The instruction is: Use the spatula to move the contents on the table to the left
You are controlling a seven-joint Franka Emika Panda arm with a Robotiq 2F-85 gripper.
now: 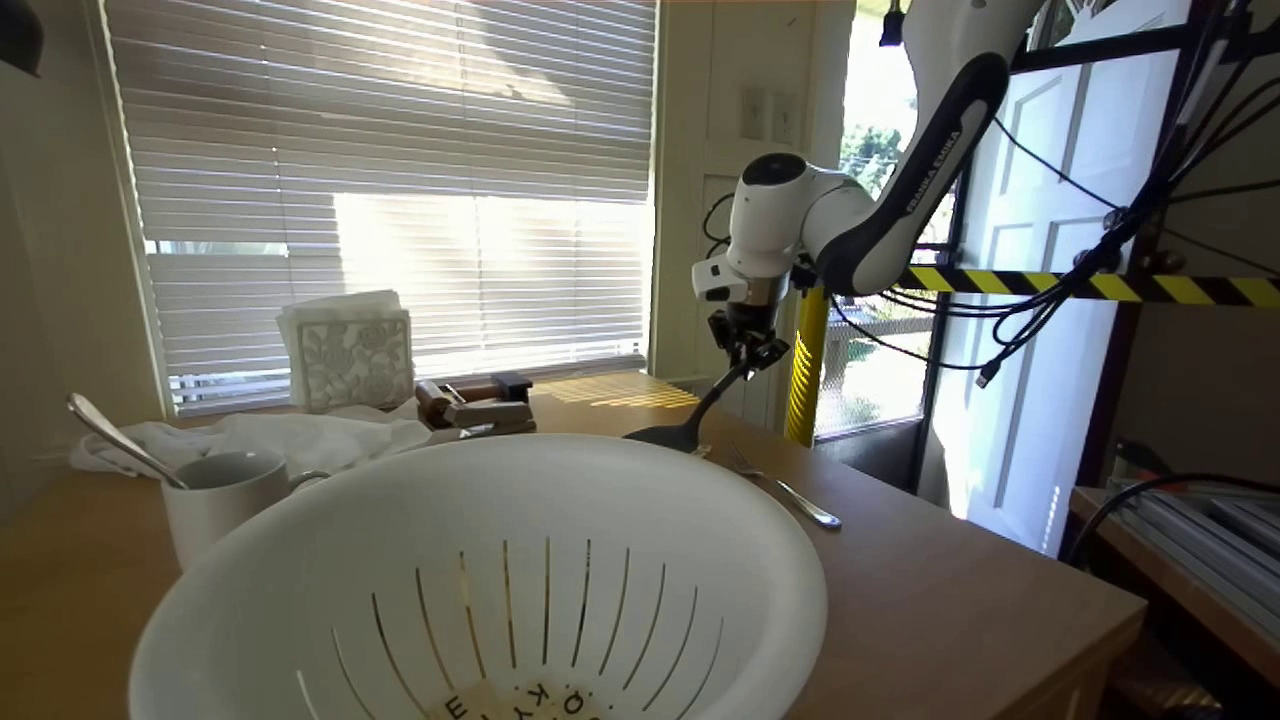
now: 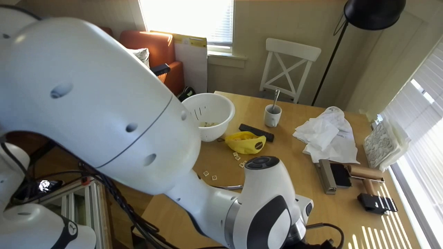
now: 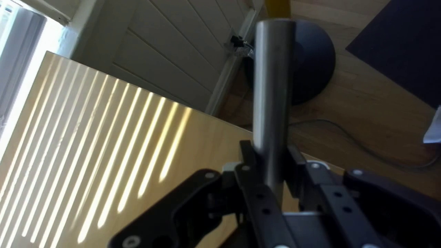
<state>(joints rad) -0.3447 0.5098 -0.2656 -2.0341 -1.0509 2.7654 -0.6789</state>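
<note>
My gripper (image 1: 745,358) is shut on the spatula's handle, above the table (image 1: 950,590). In the wrist view the jaws (image 3: 270,158) clasp a silvery round handle (image 3: 274,86). The spatula (image 1: 668,436) slants down, its head looking dark in this light; part is behind the colander rim, and I cannot tell if it touches the table. Several small letter tiles (image 2: 237,156) lie loose on the table by a yellow pouch (image 2: 245,142). In that view the arm hides the spatula and most of the gripper.
A white colander (image 1: 300,560) with tiles inside also shows near the table edge (image 2: 216,133). A fork (image 1: 810,512) lies near the spatula. A mug with a spoon (image 2: 272,116), remote (image 2: 256,132), white cloth (image 2: 332,135), napkin holder (image 2: 382,143) and brown-handled tools (image 2: 363,173) are also on the table.
</note>
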